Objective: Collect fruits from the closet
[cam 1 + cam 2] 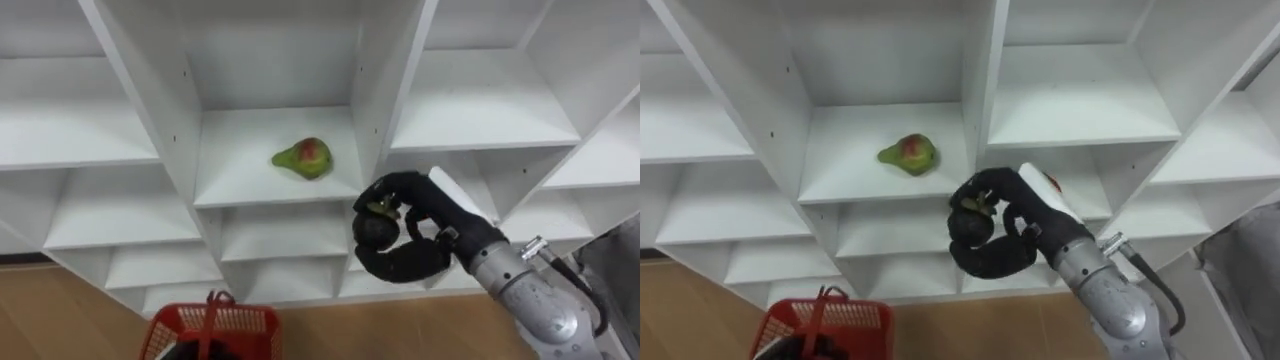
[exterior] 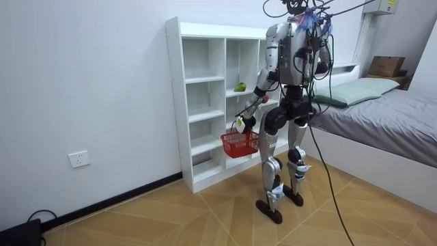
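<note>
Before the white closet (image 1: 380, 90), where your robot stands upright on the wood floor (image 1: 60, 310) facing the shelves, you have the following.

Item 1: pear (image 1: 304, 158), green with a red blush, lying on its side on a middle-column shelf, clear of both side walls. No hand touches it.

Item 2: dark round fruit (image 1: 374, 230) with a green bit at its top, off the shelves and in the right hand.

Item 3: right hand (image 1: 420, 255), raised in front of the upright that divides the middle column from the right one, below and to the right of the pear. It is clenched round the dark fruit, fingers curling over the top and thumb from below.

Item 4: red mesh basket (image 1: 250, 325) with an upright handle, low on the robot's left. In the room view it hangs under the left hand (image 2: 241, 124). That hand grips the handle.
</note>
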`<state>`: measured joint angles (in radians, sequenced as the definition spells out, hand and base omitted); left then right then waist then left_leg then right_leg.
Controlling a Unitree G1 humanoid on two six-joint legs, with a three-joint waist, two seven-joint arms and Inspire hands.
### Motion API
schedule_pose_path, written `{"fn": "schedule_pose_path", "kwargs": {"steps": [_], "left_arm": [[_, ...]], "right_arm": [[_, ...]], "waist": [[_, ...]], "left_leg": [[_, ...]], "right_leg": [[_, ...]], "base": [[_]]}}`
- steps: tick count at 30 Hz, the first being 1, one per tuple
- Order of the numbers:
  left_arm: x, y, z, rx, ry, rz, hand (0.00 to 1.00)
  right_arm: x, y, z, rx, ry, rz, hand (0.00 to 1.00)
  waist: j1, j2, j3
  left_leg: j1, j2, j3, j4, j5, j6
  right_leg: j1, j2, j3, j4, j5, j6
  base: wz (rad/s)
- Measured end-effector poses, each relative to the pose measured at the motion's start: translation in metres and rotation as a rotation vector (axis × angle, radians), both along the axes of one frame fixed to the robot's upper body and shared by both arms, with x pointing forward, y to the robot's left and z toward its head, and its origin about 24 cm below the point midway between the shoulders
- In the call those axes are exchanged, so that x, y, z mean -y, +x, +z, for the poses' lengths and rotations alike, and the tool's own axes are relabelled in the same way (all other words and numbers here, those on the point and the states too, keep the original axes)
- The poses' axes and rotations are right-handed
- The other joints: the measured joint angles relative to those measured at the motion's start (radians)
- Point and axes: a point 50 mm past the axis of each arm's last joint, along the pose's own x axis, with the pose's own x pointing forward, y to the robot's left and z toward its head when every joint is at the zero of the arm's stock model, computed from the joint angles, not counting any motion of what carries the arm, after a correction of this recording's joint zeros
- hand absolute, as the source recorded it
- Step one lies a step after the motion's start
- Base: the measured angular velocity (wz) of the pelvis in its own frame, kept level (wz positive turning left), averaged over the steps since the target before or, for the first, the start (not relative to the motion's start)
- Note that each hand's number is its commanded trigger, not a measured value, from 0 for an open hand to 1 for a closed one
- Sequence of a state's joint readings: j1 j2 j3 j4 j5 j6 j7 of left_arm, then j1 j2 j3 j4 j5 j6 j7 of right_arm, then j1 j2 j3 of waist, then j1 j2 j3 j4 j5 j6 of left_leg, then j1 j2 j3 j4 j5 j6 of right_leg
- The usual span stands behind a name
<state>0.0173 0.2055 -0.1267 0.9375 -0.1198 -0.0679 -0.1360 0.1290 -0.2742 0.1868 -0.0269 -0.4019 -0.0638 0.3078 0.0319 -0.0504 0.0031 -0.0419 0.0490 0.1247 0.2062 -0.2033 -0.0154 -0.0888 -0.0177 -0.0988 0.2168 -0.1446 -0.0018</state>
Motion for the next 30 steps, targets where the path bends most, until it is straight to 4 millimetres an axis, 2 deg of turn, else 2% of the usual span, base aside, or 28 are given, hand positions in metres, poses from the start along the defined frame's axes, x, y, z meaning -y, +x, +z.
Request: {"fn": "schedule_pose_path", "kwargs": {"steps": [1,4,7,12,18,21,30], "left_arm": [[0.002,0.005,0.002,0.016,0.002,-0.018,1.00],[0.008,0.011,0.004,0.031,-0.004,-0.056,1.00],[0.017,0.020,0.009,0.073,-0.020,-0.097,1.00],[0.040,0.028,0.017,0.141,-0.079,-0.219,1.00],[0.047,0.032,0.020,0.169,-0.098,-0.271,1.00],[0.057,0.036,0.025,0.202,-0.104,-0.331,1.00],[0.076,0.055,0.043,0.299,-0.131,-0.451,1.00]], "right_arm": [[-0.001,-0.001,-0.007,-0.023,-0.026,0.009,1.00],[-0.004,-0.004,-0.015,-0.053,-0.061,0.022,1.00],[-0.005,0.005,-0.023,-0.057,-0.076,0.013,1.00],[-0.012,0.001,-0.041,-0.108,-0.125,0.042,1.00],[-0.019,0.000,-0.055,-0.152,-0.121,0.069,1.00],[-0.019,0.001,-0.065,-0.187,-0.139,0.081,1.00],[-0.023,0.003,-0.068,-0.196,-0.160,0.108,1.00]], "waist": [[0.000,0.000,0.0031],[0.000,0.000,0.0034],[-0.010,-0.002,0.0054],[0.001,0.014,0.0168],[-0.001,0.016,0.0173],[0.002,0.021,0.0169],[0.001,0.029,0.0169]], "left_leg": [[-0.001,0.000,0.000,0.000,0.000,0.000],[-0.020,0.000,0.000,0.005,0.000,0.000],[-0.086,0.000,-0.010,0.045,0.000,0.000],[-0.135,-0.002,-0.019,0.065,0.002,0.004],[-0.174,-0.003,-0.019,0.072,0.009,0.006],[-0.190,-0.003,-0.020,0.074,0.009,0.006],[-0.225,-0.002,-0.020,0.086,0.009,0.006]], "right_leg": [[-0.002,0.000,-0.001,0.002,0.000,0.000],[-0.022,0.000,0.000,0.005,0.000,0.000],[-0.075,-0.006,-0.011,0.026,0.003,-0.004],[-0.122,-0.010,-0.016,0.047,0.003,-0.004],[-0.165,-0.011,-0.014,0.059,0.003,-0.006],[-0.177,-0.013,-0.018,0.058,0.004,-0.006],[-0.204,-0.018,-0.037,0.062,0.004,-0.007]], "base": [[0.00],[0.00],[0.08],[0.04],[0.00],[0.01],[0.02]]}}
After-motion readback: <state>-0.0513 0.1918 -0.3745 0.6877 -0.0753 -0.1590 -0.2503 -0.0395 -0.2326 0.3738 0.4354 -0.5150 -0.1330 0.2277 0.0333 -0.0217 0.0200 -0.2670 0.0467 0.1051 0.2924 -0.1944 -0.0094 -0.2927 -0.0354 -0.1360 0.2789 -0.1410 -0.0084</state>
